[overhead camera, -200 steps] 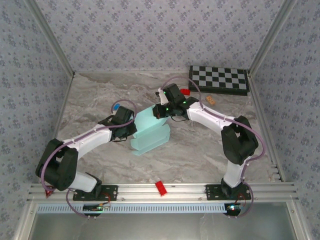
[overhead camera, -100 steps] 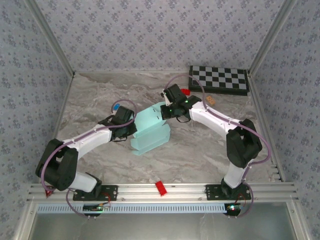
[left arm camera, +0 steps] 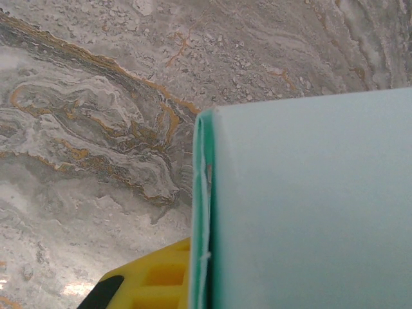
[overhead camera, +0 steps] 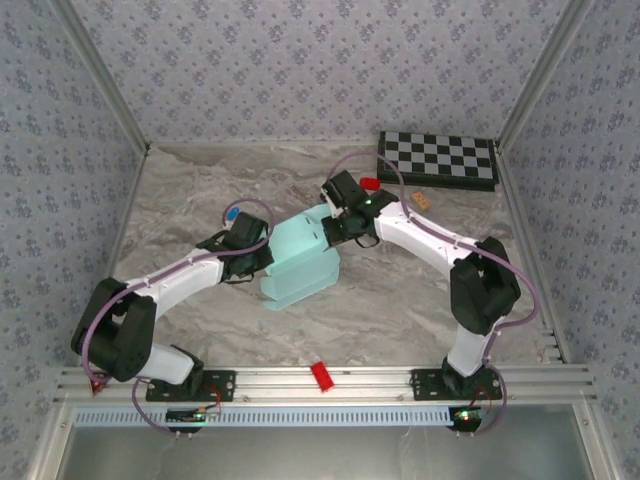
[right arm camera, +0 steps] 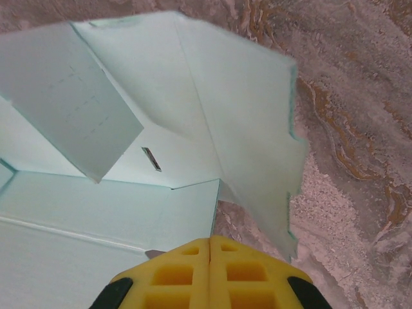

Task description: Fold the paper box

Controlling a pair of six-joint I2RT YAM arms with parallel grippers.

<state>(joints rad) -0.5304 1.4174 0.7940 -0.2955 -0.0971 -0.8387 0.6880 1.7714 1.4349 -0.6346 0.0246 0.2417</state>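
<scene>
The paper box (overhead camera: 300,265), pale light-blue card, lies partly folded in the middle of the marble table. My left gripper (overhead camera: 267,262) is shut on its left edge. In the left wrist view the card's edge (left arm camera: 205,212) runs against one yellow finger (left arm camera: 154,283), and the other finger is hidden behind the card. My right gripper (overhead camera: 332,226) is shut with nothing in it, at the box's far right corner. In the right wrist view its tips (right arm camera: 210,242) meet just short of the box's open inside (right arm camera: 161,193), below a raised side flap (right arm camera: 257,148).
A black-and-white checkerboard (overhead camera: 437,160) lies at the back right, with a small red piece (overhead camera: 369,184) and a tan piece (overhead camera: 421,201) near it. Red tape (overhead camera: 322,376) marks the front rail. Wallpapered walls close in three sides.
My right gripper has drawn back a little to the right, off the top of the box, and the box's far flap now shows more. The left arm has stayed put.
</scene>
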